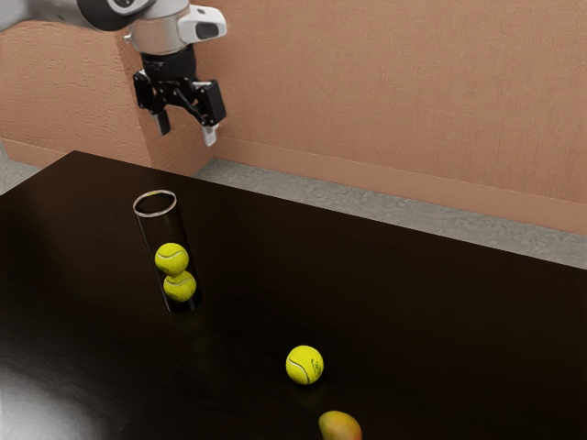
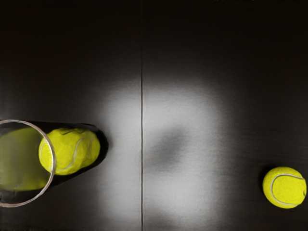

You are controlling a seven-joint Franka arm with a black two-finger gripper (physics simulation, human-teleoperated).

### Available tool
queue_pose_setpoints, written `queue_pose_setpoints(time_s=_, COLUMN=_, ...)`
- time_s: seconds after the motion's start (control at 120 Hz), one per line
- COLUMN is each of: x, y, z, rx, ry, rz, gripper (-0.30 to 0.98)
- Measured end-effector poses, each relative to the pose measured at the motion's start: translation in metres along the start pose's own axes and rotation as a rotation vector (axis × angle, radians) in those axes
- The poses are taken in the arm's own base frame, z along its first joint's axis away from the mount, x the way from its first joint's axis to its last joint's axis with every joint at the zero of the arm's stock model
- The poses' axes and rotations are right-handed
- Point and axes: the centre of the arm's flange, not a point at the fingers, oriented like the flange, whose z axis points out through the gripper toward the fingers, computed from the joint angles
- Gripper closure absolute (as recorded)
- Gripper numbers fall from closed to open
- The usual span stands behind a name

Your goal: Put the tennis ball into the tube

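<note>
Lower than the gripper [image 1: 187, 134], the tube [image 1: 163, 231] is cut off in the wrist view, the mango [image 1: 340, 426] in the exterior; the fingers [image 1: 210, 136] stand wide, empty.

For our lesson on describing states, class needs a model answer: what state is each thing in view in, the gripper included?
Gripper: open, empty, raised above table height.
Tube: upright, uncapped, partly filled.
Upper ball: inside the tube, on the lower one.
Lower ball: inside, near the tube's bottom.
Loose ball: outside the tube, on the table.
</note>
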Motion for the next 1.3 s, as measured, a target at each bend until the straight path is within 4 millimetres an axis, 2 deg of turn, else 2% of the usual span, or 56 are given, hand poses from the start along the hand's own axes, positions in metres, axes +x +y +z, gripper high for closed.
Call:
queue_pose_setpoints(time_s=0.133, x=-0.002, y=-0.007, z=0.001, rx=-0.011, ry=-0.005, rz=-0.024, gripper=0.0)
queue_pose_setpoints(time_s=0.217, x=-0.011, y=-0.007, z=0.001, rx=-0.031, ry=-0.01, rz=-0.031, gripper=0.0)
queue_pose_setpoints(time_s=0.3, x=-0.013, y=-0.005, z=0.014, rx=-0.041, ry=-0.029, rz=-0.035, gripper=0.0)
queue_pose_setpoints(time_s=0.358, x=-0.017, y=-0.003, z=0.035, rx=-0.049, ry=-0.059, rz=-0.039, gripper=0.0)
queue_pose_setpoints(time_s=0.433, x=-0.026, y=0.002, z=0.051, rx=-0.057, ry=-0.072, rz=-0.04, gripper=0.0)
queue_pose_setpoints(time_s=0.492, x=-0.034, y=0.02, z=0.062, rx=-0.063, ry=-0.076, rz=-0.014, gripper=0.0)
queue_pose_setpoints(time_s=0.625, x=-0.058, y=0.112, z=0.106, rx=-0.076, ry=-0.098, rz=0.14, gripper=0.0)
queue_pose_setpoints(time_s=0.7, x=-0.068, y=0.141, z=0.129, rx=-0.082, ry=-0.109, rz=0.185, gripper=0.0)
queue_pose_setpoints(time_s=0.85, x=-0.083, y=0.15, z=0.176, rx=-0.08, ry=-0.126, rz=0.19, gripper=0.0)
queue_pose_setpoints(time_s=1.0, x=-0.094, y=0.171, z=0.214, rx=-0.114, ry=-0.098, rz=0.204, gripper=0.0)
queue_pose_setpoints(time_s=1.183, x=-0.088, y=0.192, z=0.284, rx=-0.156, ry=-0.123, rz=0.204, gripper=0.0)
queue_pose_setpoints(time_s=1.3, x=-0.082, y=0.186, z=0.303, rx=-0.168, ry=-0.108, rz=0.179, gripper=0.0)
